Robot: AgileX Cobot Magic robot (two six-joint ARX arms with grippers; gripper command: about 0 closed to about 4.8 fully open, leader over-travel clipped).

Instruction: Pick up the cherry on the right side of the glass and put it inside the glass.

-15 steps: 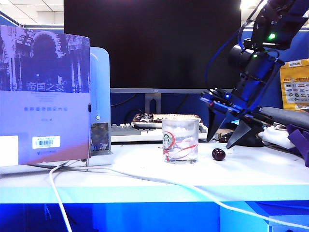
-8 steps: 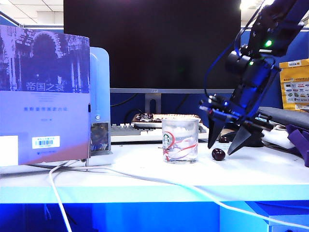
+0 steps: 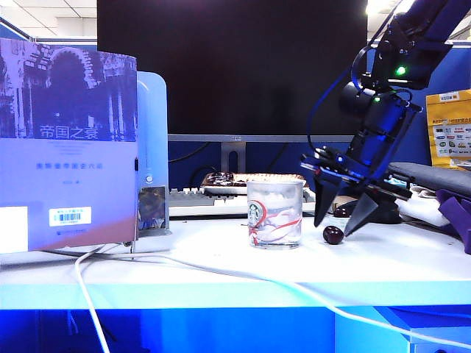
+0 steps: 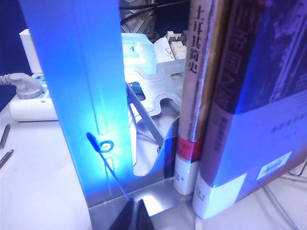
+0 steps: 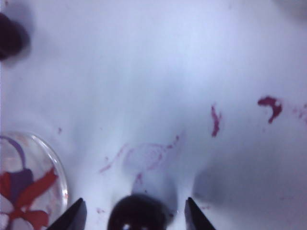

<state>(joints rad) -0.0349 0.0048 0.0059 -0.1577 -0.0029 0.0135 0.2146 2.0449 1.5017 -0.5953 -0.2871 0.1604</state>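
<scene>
The clear glass (image 3: pixel 274 214) with a green logo and red lines stands on the white table; part of its rim (image 5: pixel 33 182) shows in the right wrist view. The dark maroon cherry (image 3: pixel 333 234) lies on the table just right of it. My right gripper (image 3: pixel 338 226) hangs open just above the cherry (image 5: pixel 139 213), which sits between the two spread fingertips without touching either. My left gripper (image 4: pixel 134 211) is shut and empty, held above the table beside the metal bookend, far from the glass.
Books (image 3: pixel 68 140) in a blue bookend (image 3: pixel 152 154) stand at the left. A white cable (image 3: pixel 221 272) crosses the table front. A smaller dark cherry (image 5: pixel 10 36) lies farther off. Red juice stains (image 5: pixel 269 106) mark the table. A monitor and keyboard sit behind.
My right gripper has come down slightly, straddling the cherry. Its jaws stayed open. The cherry and glass have not moved.
</scene>
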